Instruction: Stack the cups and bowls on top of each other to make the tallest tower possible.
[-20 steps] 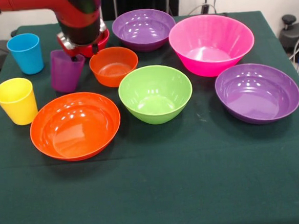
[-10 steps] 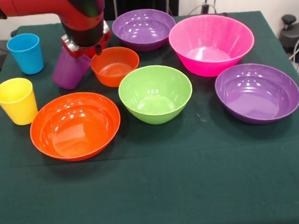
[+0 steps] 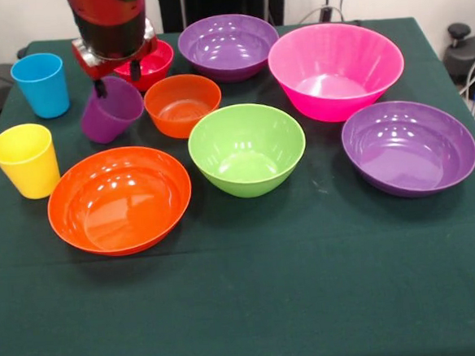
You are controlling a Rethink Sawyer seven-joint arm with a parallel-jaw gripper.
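Note:
My gripper (image 3: 116, 79) hangs at the back left with its two fingertips (image 3: 98, 89) apart. The left tip is at the rim of the purple cup (image 3: 109, 114), which tilts with its mouth up and to the right. The blue cup (image 3: 40, 84) and yellow cup (image 3: 26, 160) stand upright at the left. The small red bowl (image 3: 151, 66) sits partly behind the gripper, the small orange bowl (image 3: 182, 105) beside the purple cup. The green bowl (image 3: 247, 149), wide orange bowl (image 3: 119, 199), two purple bowls (image 3: 228, 47) (image 3: 408, 146) and pink bowl (image 3: 336, 69) sit singly. Nothing is stacked.
All stand on a dark green tablecloth (image 3: 270, 290). A black object (image 3: 467, 54) is off the table at the right. Cables run along the back wall.
The gripper has moved left and slightly back. The purple cup went from upright to tilted, its mouth now turned up and right, and the small red bowl shows again.

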